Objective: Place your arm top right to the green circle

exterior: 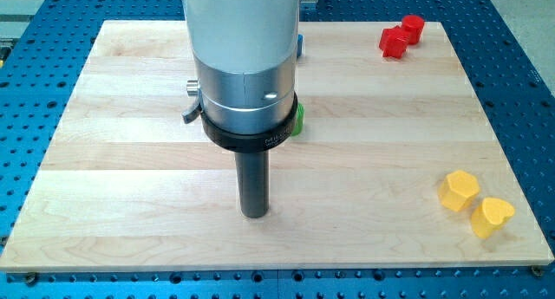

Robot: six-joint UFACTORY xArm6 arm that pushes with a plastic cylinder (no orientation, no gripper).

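Midway through approach: tip (254,214) resting low on tabletop (130,160), below green circle (298,120) half-hidden at frame centre behind arm housing. No fingers fitted, nothing held. Next, likely swinging to upper right of circle.

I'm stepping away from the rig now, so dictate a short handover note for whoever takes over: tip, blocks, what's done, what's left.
My tip is down on the wooden board, toward the view's bottom from the green block, which is mostly hidden behind the arm.
Two red blocks touch at the view's top right; two yellow blocks sit at the bottom right; a blue sliver shows behind the arm.
Done: nothing confirmed.
Left: bring the tip to the green block's top right.
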